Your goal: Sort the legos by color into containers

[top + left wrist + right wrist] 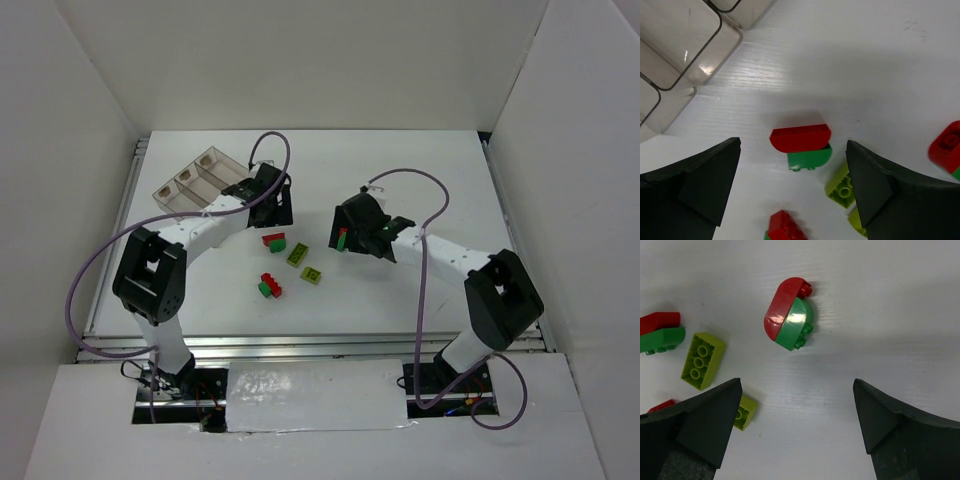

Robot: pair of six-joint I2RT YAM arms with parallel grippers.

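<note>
Between the two arms: bricks [298, 253] lying loose on the worktop [420, 170], in red, green and yellow-green, none showing inside the tray [195, 178].
Back left corner: tray of three long compartments sitting close to the left tool [792, 165], well apart from the right tool [797, 405].
Step in hand: judging by the poses, lining up a first pick on each side.
Left tool: fingers standing wide apart, gripping nothing, touching nothing, hovering over a red-on-green pair [801, 145] lying between the fingertips in the wrist view.
Right tool: likewise spread wide and carrying nothing, hanging above a rounded red-and-green pair [789, 315] lying ahead of the fingertips, not yet between them.
Crowding: yellow-green brick [840, 187] lying just beside the left target, close to the finger on that side.
Doing it well, left: coming straight down, centring the pair between the fingers, closing across its flat faces rather than its curved edge, keeping that finger clear of the yellow-green brick.
Doing it well, right: moving forward first, bringing the rounded pair between the fingertips, then lowering.
Likely snag: both pairs looking like two colours stuck together, so probably needing pulling apart before dropping into separate compartments.
Handling: small, smooth, light pieces, probably skidding on the worktop under an off-centre squeeze.
</note>
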